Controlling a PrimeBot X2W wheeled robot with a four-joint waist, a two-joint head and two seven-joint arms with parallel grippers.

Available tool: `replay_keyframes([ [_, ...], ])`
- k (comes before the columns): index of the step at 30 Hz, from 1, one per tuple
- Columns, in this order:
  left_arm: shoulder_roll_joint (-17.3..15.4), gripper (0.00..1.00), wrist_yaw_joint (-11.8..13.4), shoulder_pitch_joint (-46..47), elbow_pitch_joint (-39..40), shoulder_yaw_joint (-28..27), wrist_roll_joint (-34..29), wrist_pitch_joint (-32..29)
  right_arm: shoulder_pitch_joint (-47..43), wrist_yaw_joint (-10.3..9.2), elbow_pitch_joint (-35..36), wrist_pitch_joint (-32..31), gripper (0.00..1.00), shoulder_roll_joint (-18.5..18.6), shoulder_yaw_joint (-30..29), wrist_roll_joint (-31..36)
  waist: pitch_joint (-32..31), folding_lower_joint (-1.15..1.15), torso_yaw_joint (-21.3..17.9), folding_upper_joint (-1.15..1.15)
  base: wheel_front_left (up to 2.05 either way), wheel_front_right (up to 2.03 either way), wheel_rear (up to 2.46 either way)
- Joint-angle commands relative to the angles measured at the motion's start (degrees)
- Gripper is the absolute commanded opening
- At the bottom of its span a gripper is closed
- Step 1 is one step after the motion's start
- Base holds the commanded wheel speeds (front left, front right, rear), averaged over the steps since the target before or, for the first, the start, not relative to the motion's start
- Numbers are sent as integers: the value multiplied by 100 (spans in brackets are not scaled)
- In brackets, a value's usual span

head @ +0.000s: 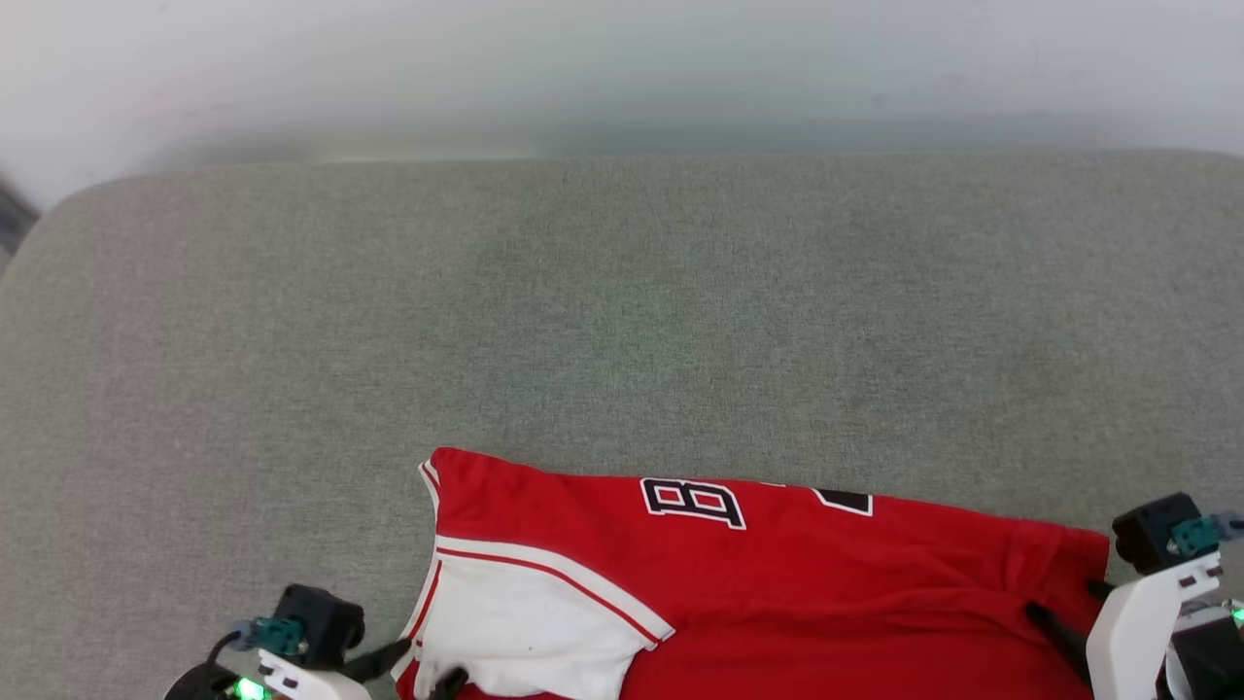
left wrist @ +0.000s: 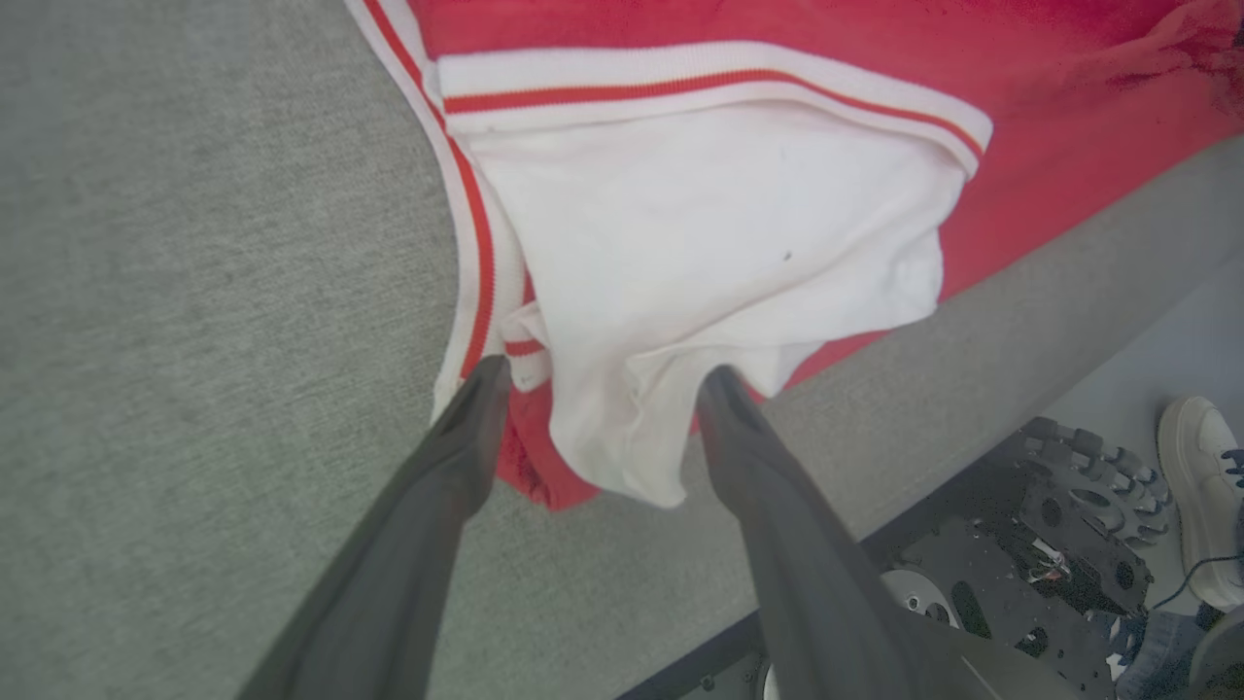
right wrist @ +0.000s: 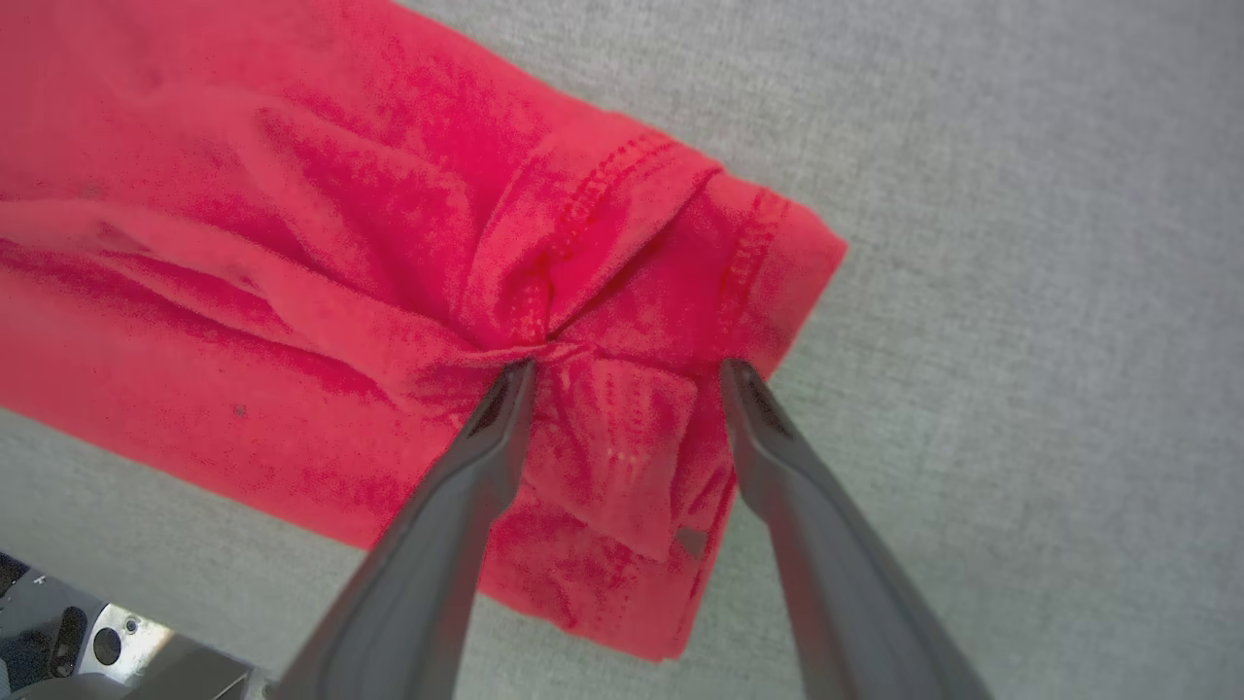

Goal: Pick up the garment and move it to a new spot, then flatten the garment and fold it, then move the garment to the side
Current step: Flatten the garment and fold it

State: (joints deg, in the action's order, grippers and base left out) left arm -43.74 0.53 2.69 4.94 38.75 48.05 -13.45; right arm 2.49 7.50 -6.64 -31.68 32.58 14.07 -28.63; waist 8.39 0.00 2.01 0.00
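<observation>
Garment [head: 777, 583] lies along the near edge of the grey padded surface [head: 622, 321], from centre to right. Its far side is a straight folded line w/ black-white lettering [head: 692, 502] just below it; the white sleeve [head: 525, 622] w/ striped trim sits at the left end, the red hem corner [right wrist: 768, 262] at the right end.

Left gripper [left wrist: 604, 379] is spread wide, one finger either side of the sleeve's loose lower edge, clamping nothing; right gripper [right wrist: 630, 374] is spread too, tips straddling a bunched pleat of hem cloth w/o pinching it. Prob. partway through folding, one fold laid.

Handling:
- Thin jersey, light, fully limp; from a single hold it would sag and trail, so two holds wide apart, one per end, should keep it taut.
- Best grips are the stitched hem at the right and the ribbed trim or seam at the left; doubled layers give the fingers some bite, while plain single cloth likely stretches or slips out.
- The woven surface prob. drags on the cloth, so sliding may wrinkle it or undo the fold; better to lift, then shift.
- Main risk is catching the top layer only, which would open the fold.
</observation>
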Motion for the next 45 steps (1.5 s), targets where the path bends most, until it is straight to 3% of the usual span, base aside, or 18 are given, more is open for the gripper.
replay_keyframes([
  [1, 50, 100, 45, 76, 3, -75, -34, 145, 109, -2, 90, 46, 100, -51, -54, -58, -73, 0, 8, 0, 0, 0, 0],
  [7, 324, 100, 368, 147, 44, -512, -225, 1125, 1, -2, 495, 46, 100, -207, -391, -273, -280, 0, 35, 0, 0, 0, 0],
  [14, 754, 100, 790, 68, -46, -1001, -559, 2513, -169, -2, 823, 106, 100, -660, -1050, -121, -385, 0, 44, 0, 0, 0, 0],
  [19, 1045, 100, 1061, -109, -26, -1471, -986, 2848, -371, -2, 884, -66, 100, -1061, -1528, 128, -389, 0, 60, 0, 0, 0, 0],
  [22, 1336, 100, 1100, -256, 233, -1960, -1502, 2869, -528, -2, 842, -199, 100, -1325, -1847, 270, -368, 0, 79, 0, 0, 0, 0],
  [27, 1896, 100, 920, -563, 599, -2728, -2378, 2873, -652, -2, 713, -354, 100, -1733, -2319, 562, -300, 0, 114, 0, 0, 0, 0],
  [33, 2455, 100, 407, -777, 652, -3305, -2995, 2868, -594, -2, 433, -454, 100, -2055, -2649, 750, -200, 0, 152, 0, 0, 0, 0],
  [45, 3166, 100, -466, -655, 492, -3875, -3597, 2869, -516, -2, -302, -584, 100, -2173, -2697, 544, 54, 0, 304, 0, 0, 0, 0],
])
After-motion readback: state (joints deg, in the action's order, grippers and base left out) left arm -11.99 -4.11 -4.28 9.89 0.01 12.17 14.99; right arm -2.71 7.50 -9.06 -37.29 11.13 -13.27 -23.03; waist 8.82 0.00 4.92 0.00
